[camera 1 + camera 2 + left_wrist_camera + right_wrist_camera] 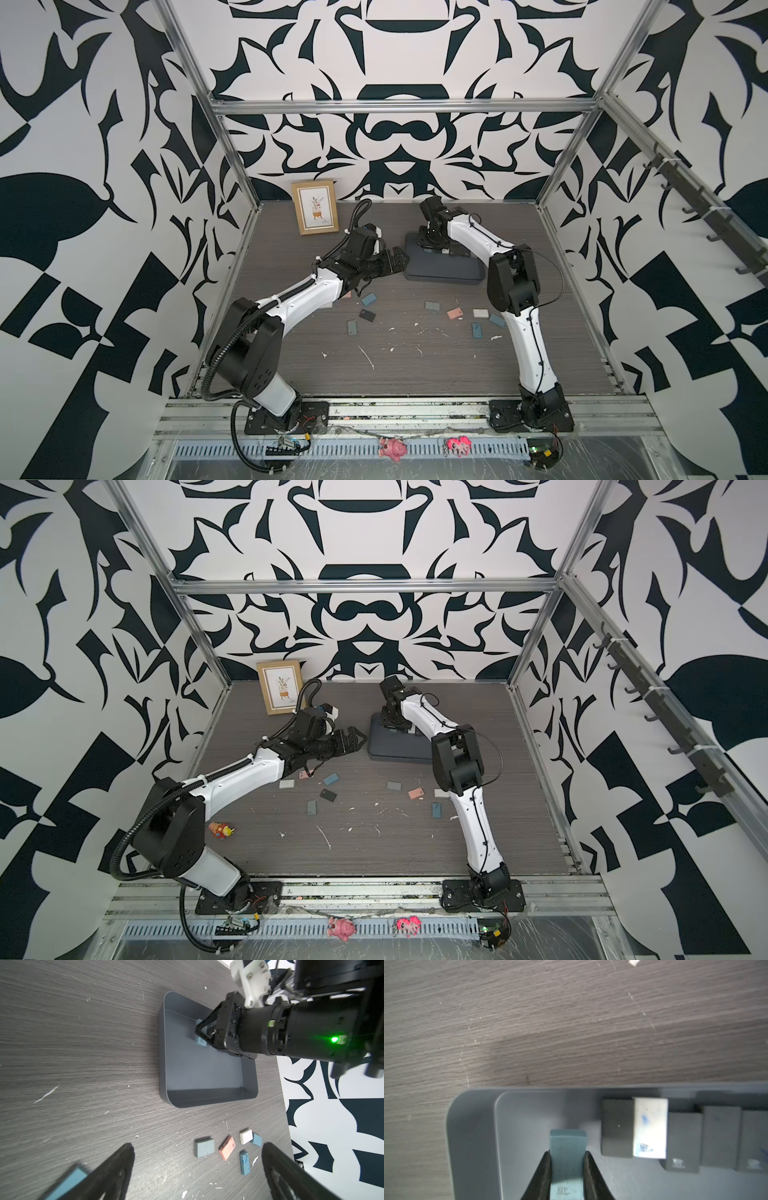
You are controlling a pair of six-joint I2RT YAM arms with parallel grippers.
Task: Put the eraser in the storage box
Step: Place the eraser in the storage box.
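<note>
In both top views, shows the left pincer [402, 259] spread wide just beside the storage box [440, 277], the right pincer [432, 248] down inside it, and loose erasers [454, 311] scattered on the table [415, 365]. In the left wrist view, shows the teal eraser [200, 1042] within the box. In the right wrist view, shows it pinched between the right pincer's fingers [542, 1172] near a box corner, beside a row of stored erasers [650, 1126].

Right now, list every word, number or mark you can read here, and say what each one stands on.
"4B": on the blue eraser shut in the right pincer; smaller print next to it is blurred.
Blue print on the white eraser in the storage box: blurred, unreadable.
White print on two dark erasers beside it: blurred.
Print on the pink eraser and the framed picture: too small.
</note>
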